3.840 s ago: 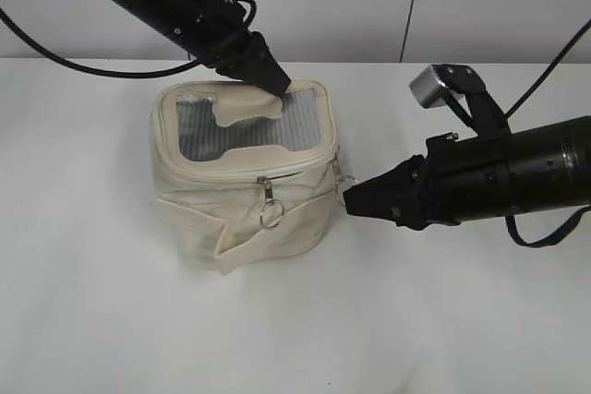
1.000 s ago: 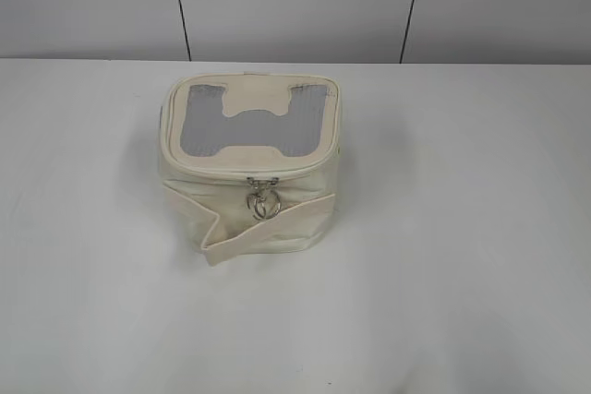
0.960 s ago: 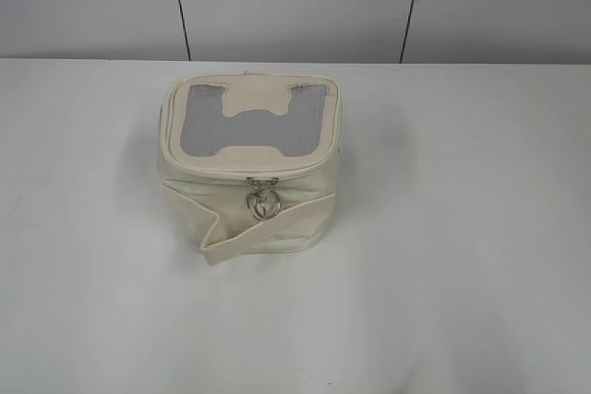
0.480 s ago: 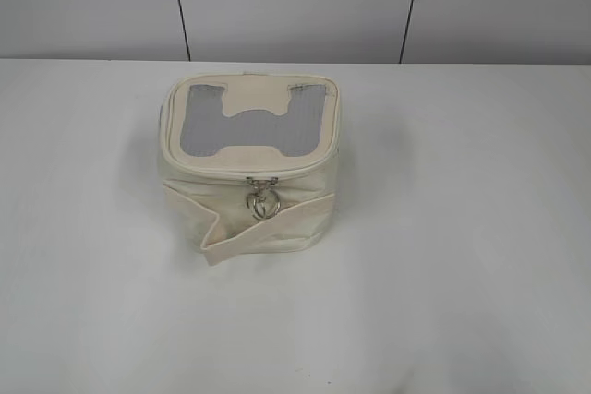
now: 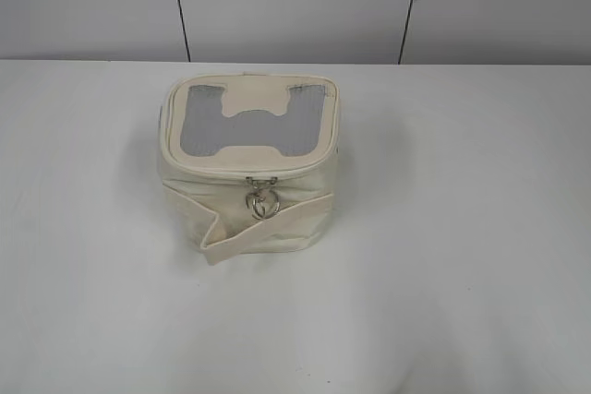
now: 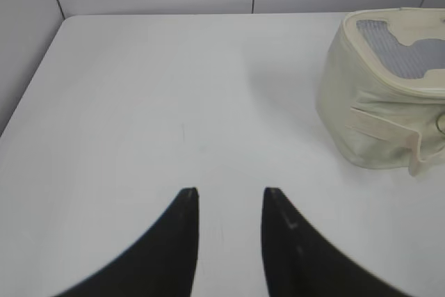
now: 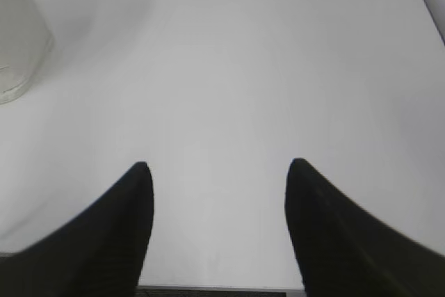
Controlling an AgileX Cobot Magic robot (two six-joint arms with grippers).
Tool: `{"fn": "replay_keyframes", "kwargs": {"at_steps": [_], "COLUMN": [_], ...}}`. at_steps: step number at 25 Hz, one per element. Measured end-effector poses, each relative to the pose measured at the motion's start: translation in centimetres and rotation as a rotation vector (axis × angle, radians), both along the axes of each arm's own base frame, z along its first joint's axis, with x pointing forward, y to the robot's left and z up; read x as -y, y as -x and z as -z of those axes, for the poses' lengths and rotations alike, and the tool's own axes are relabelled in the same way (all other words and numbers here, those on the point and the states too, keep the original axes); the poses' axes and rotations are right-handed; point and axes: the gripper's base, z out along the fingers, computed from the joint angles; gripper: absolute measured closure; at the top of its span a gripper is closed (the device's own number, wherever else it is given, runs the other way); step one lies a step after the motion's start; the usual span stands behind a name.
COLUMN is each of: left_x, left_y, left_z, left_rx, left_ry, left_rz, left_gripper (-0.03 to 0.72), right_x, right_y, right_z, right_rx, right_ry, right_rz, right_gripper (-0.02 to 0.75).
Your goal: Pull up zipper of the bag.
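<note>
The cream bag (image 5: 249, 168) stands on the white table, left of centre in the exterior view, grey mesh window (image 5: 254, 122) on top. The zipper (image 5: 277, 173) runs round the top panel rim and looks closed, with two silver ring pulls (image 5: 262, 202) hanging together at the front. The flat strap (image 5: 268, 226) wraps the side. Neither arm shows in the exterior view. My left gripper (image 6: 229, 191) is open and empty over bare table, the bag (image 6: 382, 109) far to its upper right. My right gripper (image 7: 219, 166) is open and empty, the bag's edge (image 7: 17, 39) at upper left.
The white table (image 5: 462, 228) extends all round the bag. A grey panelled wall (image 5: 295, 2) runs along the far edge. The table's left edge (image 6: 31, 81) shows in the left wrist view.
Since 3.8 s ago both arms have withdrawn out of the exterior view and the zipper pulls now hang together at the front. Over the last second the bag has not moved, while both grippers have kept moving.
</note>
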Motion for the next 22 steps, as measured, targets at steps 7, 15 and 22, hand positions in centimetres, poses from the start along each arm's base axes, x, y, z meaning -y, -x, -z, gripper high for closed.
{"fn": "replay_keyframes", "kwargs": {"at_steps": [7,15,22], "left_x": [-0.02,-0.01,-0.01], "left_y": [0.01,0.00,0.00], "left_z": [0.00,0.00,0.00], "left_rx": [0.000,0.000,0.000], "left_ry": [0.000,-0.001,-0.002], "left_rz": [0.016,0.008,0.008], "left_gripper": [0.449,0.450,0.450], "right_x": [-0.03,-0.03,-0.03], "right_y": [0.05,0.05,0.05], "right_z": [0.00,0.00,0.00], "right_rx": [0.000,0.000,0.000], "right_ry": [0.000,0.000,0.000], "right_rz": [0.074,0.074,0.074], "right_gripper": [0.272,0.274,0.274]}}
